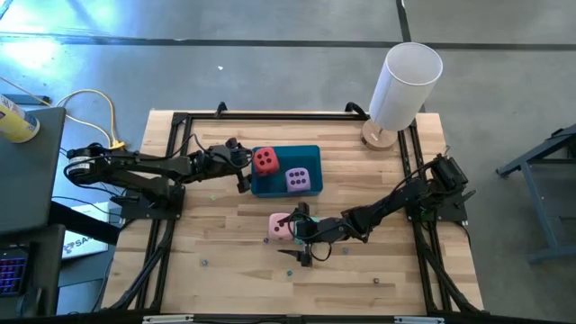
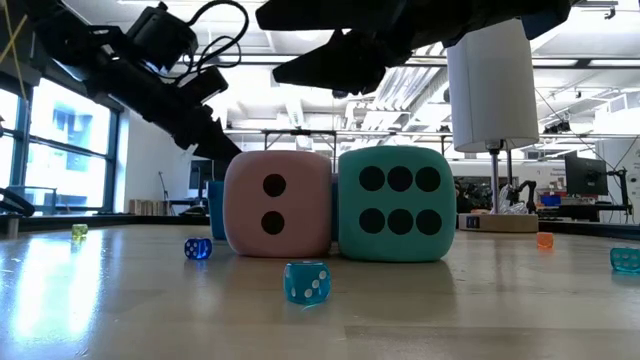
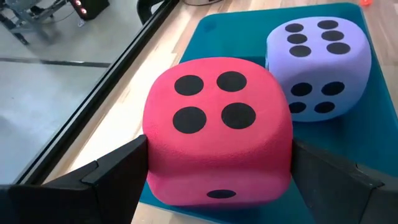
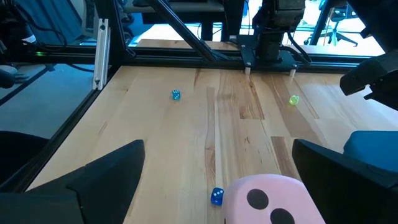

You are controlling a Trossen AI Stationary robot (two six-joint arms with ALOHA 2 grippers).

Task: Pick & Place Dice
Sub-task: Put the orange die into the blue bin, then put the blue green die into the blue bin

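Note:
The blue tray (image 1: 310, 155) holds a red die (image 3: 217, 124) at its far left corner and a purple die (image 3: 320, 62) beside it. My left gripper (image 3: 219, 144) reaches in from the table's left, with the red die filling the gap between its fingers. A pink die (image 2: 278, 205) and a teal die (image 2: 392, 205) stand side by side on the table in front of the tray. My right gripper (image 4: 217, 149) hovers open above them. The pink die (image 4: 273, 199) lies low ahead of its fingers, untouched. My left gripper has the red die between its two fingers, one finger (image 3: 121, 171) against each of two opposite side faces (image 3: 155, 155). The fingers come nearly level from the table's left, slanting a little down. The die sits over the tray, four dots up; whether it is lifted I cannot tell.
Tiny dice lie scattered on the wood: a blue one (image 2: 306, 282) near the front, another (image 4: 216, 197) by the pink die, and more (image 4: 176, 94) farther left. A white cylinder on a stand (image 1: 405, 85) rises at the far right corner. A black frame (image 1: 180, 117) rims the table.

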